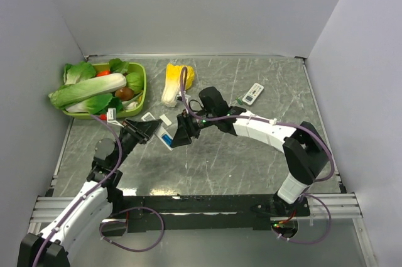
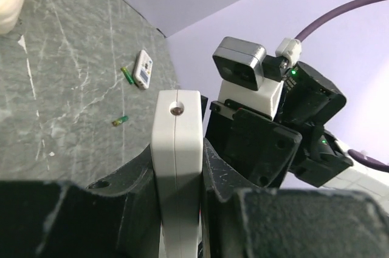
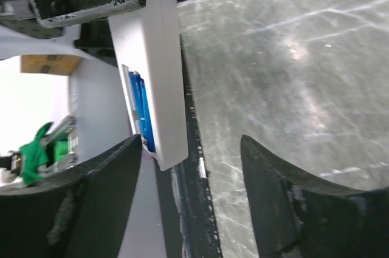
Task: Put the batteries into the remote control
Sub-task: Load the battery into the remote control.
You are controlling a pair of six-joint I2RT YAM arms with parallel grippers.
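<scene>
Starting at the left, one basket (image 1: 143, 88) is heaped with vegetables that hide its inside. The left gripper (image 1: 149, 131) is clamped on a white remote (image 2: 176, 142), whose lower half is buried between the fingers. Blue batteries (image 3: 138, 107) sit in its slot, perhaps two. The right gripper (image 3: 189, 149) stands spread wide at the remote's end, gripping nothing. Farther right, two green batteries (image 2: 127, 74) and a second remote (image 2: 143, 68) lie on the table.

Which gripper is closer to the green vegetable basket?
Left. The left gripper, holding the remote, sits just off the basket's near right corner; the right gripper is further right, beyond the remote.
</scene>
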